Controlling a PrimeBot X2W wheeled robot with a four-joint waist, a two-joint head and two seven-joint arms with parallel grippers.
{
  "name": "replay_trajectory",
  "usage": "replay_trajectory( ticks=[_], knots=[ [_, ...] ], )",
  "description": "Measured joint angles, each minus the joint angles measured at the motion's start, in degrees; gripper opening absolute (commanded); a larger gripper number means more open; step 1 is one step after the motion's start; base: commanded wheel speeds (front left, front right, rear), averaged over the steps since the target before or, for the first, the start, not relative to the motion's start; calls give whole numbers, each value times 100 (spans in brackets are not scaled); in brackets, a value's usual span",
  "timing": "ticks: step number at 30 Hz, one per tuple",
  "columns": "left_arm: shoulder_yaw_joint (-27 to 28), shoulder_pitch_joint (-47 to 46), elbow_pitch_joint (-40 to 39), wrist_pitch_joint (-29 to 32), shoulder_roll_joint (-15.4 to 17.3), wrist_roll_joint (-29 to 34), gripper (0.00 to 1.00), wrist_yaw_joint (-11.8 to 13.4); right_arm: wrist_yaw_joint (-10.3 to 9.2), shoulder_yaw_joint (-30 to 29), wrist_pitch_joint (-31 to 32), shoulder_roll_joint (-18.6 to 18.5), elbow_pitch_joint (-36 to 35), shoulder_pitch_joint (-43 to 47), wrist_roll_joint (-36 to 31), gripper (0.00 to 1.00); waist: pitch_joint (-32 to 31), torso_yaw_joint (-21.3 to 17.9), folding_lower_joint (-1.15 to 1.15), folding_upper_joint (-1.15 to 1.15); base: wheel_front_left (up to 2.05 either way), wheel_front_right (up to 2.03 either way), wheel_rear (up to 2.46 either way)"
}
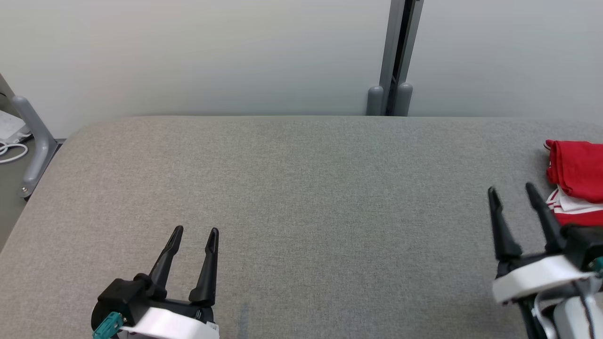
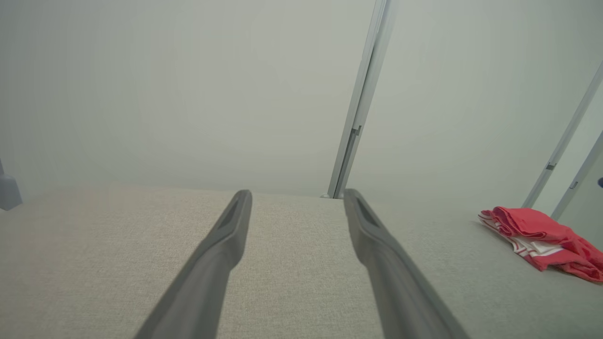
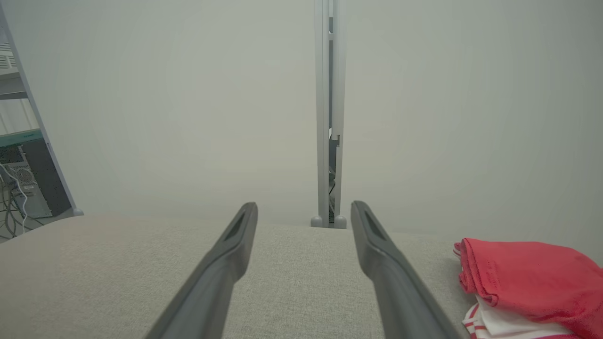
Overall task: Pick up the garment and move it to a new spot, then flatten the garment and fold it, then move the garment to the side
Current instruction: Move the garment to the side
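Grey padded table (image 1: 301, 197) stretches wide before me. At its right edge lies the red and white garment (image 1: 574, 181), bunched in loose layers. It could be waiting for pickup or already folded and set aside. My left gripper (image 1: 196, 230) and right gripper (image 1: 511, 187) hover, all 4 fingers spread wide, holding nothing.

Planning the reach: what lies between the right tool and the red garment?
Only a strip of bare grey table between right tool and garment, clearest in the right wrist view.
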Motion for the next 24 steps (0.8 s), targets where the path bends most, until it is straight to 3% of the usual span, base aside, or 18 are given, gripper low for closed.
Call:
replay_trajectory(
  ticks=[5,10,24],
  knots=[
    [60,91,105,0,0,-7,100,0,0,-240,0,426,-309,484,-341,100,-63,31,0,0,0,0,0],
    [79,169,182,0,-2,-23,100,0,0,-341,0,598,-580,795,-417,100,-98,51,0,0,0,0,0],
    [22,229,487,0,-4,-42,100,201,0,-266,0,758,-555,954,-452,100,-129,34,0,0,0,0,0]
  ],
)
